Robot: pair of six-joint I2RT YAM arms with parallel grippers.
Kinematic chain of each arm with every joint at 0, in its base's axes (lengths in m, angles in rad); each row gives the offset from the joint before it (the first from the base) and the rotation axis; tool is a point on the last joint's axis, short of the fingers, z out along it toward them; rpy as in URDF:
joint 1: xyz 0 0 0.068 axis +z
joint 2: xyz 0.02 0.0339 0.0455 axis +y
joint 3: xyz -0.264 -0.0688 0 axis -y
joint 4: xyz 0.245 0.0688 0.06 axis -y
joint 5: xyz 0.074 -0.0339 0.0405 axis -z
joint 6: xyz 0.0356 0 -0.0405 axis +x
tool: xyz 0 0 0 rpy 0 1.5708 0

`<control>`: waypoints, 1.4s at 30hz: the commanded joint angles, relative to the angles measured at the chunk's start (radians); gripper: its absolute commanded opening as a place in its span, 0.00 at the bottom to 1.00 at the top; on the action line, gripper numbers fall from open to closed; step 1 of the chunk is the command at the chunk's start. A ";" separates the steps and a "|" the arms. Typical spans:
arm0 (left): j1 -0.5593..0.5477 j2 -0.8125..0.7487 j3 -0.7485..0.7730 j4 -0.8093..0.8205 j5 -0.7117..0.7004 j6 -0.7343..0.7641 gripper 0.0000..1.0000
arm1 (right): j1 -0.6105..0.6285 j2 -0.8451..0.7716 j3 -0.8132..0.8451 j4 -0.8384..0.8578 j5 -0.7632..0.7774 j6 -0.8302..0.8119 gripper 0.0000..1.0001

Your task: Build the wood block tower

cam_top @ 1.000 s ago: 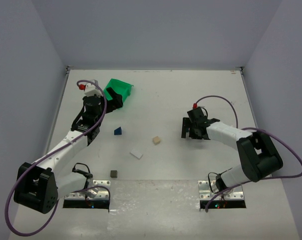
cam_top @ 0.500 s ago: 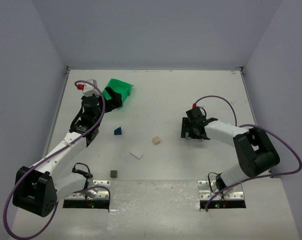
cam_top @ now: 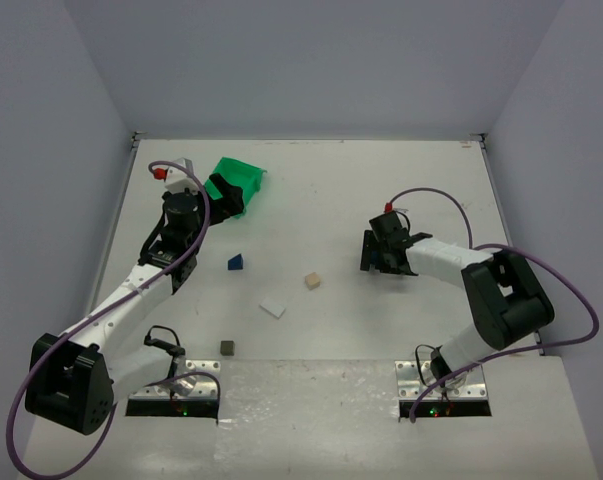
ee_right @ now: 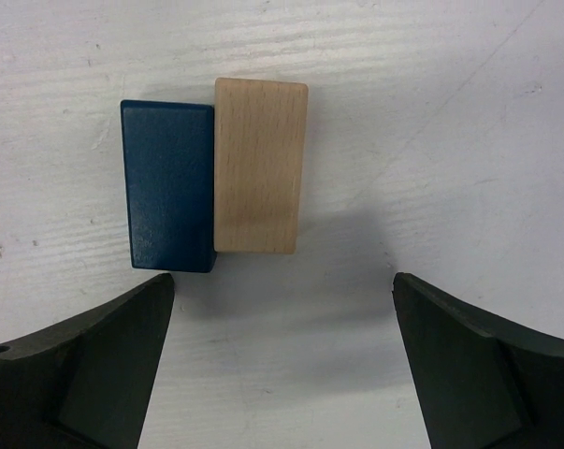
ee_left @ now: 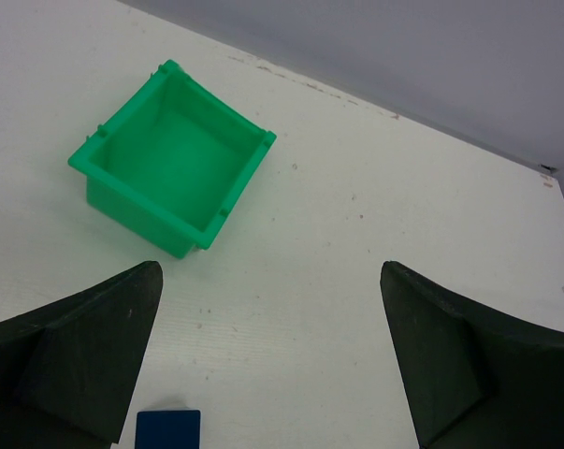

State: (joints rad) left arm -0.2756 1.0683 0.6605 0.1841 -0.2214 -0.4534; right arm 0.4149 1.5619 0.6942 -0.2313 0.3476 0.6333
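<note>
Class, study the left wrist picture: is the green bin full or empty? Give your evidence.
Empty. The left wrist view looks down into the green bin and shows only its bare green floor; no block lies inside.

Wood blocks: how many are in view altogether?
6. Blue wedge, tan cube, white slab, dark cube lie loose mid-table; blue block and tan block touch, under the right jaws. More may be hidden.

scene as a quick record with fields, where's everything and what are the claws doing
left claw: open, empty, over the table near the green bin
right claw: open, empty, above the blue block and tan block
blue and tan blocks: side by side, touching
loose pieces: blue wedge, tan cube, white slab, dark cube, all apart
</note>
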 commanded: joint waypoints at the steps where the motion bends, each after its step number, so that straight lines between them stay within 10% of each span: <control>1: -0.011 -0.014 0.023 0.048 0.002 0.001 1.00 | 0.001 0.025 0.018 -0.010 0.058 0.011 0.99; 31: -0.014 -0.024 0.021 0.043 0.004 0.002 1.00 | 0.010 -0.094 -0.018 -0.002 -0.024 -0.022 0.99; 42: -0.016 -0.022 0.025 0.040 0.013 -0.005 1.00 | 0.211 -0.233 -0.014 0.063 -0.101 -0.247 0.99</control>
State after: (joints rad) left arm -0.2780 1.0676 0.6605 0.1834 -0.2207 -0.4534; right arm 0.5464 1.3226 0.6463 -0.2080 0.2705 0.5087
